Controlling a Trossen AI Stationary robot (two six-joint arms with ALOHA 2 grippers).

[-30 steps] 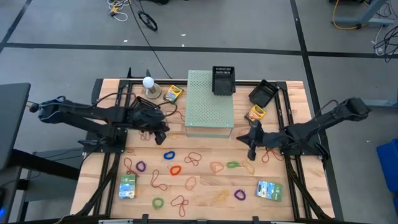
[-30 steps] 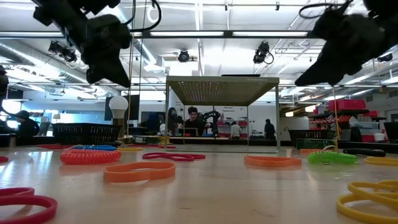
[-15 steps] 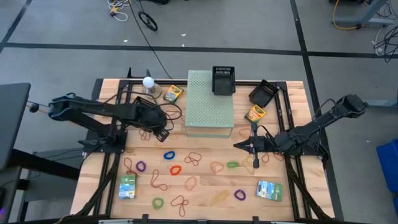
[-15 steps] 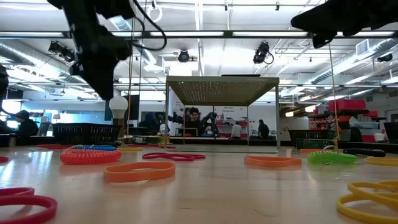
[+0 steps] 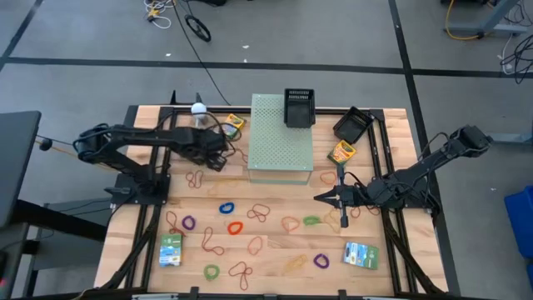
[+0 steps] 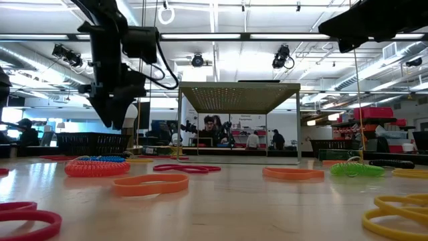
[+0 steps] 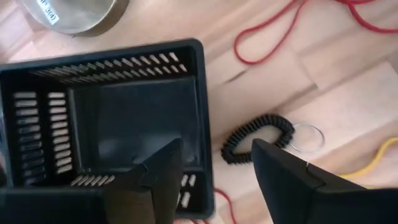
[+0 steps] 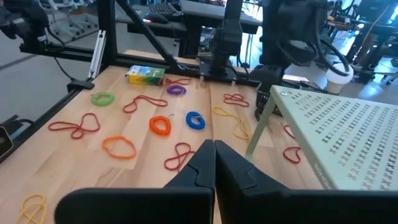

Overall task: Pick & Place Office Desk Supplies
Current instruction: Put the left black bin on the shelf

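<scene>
- Counter: we find bands scattered across the front half, crayon boxes beside the raised platform, packets near the front corners.
- Left end effector: spread, empty, above a black basket, with a black coil just beside it. Risk, in our judgement: descending here strikes the basket rim.
- Right end effector: pressed together, empty, above the bands.
- Only the left wrist view shows the coil; the high view hides it.

A matt black plastic slotted basket sits on the smooth light wood table.
</scene>
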